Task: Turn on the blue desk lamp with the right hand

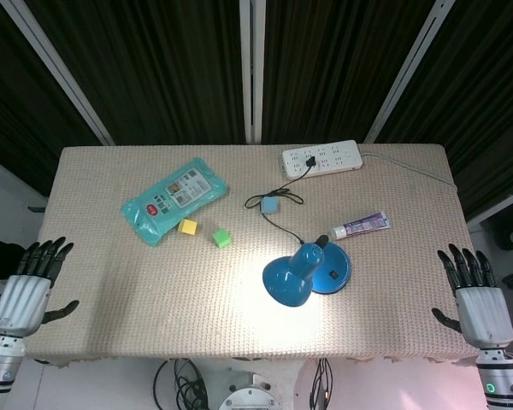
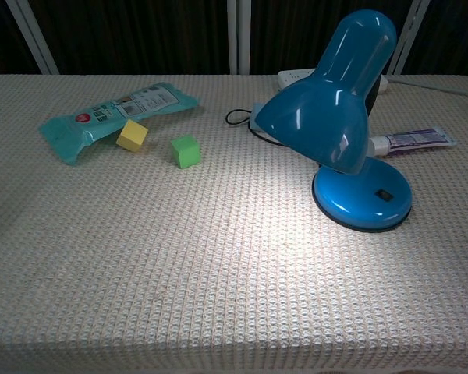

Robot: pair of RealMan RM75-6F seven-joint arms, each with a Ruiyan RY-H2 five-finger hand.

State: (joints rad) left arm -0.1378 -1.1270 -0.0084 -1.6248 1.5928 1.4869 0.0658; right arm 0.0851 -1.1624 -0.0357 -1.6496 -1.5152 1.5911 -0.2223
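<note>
— What is seen from the head view?
— The blue lamp point(image 1: 306, 273) is found lit on the worktop point(image 1: 111, 282). The right hand point(image 1: 474, 295) is held off the right edge, fingers spread, nothing gripped; likewise the left hand point(image 1: 30, 286).

— And the chest view?
— The lamp point(image 2: 347, 125) is shown right of centre, light cast on the cloth; no hand is shown.
</note>
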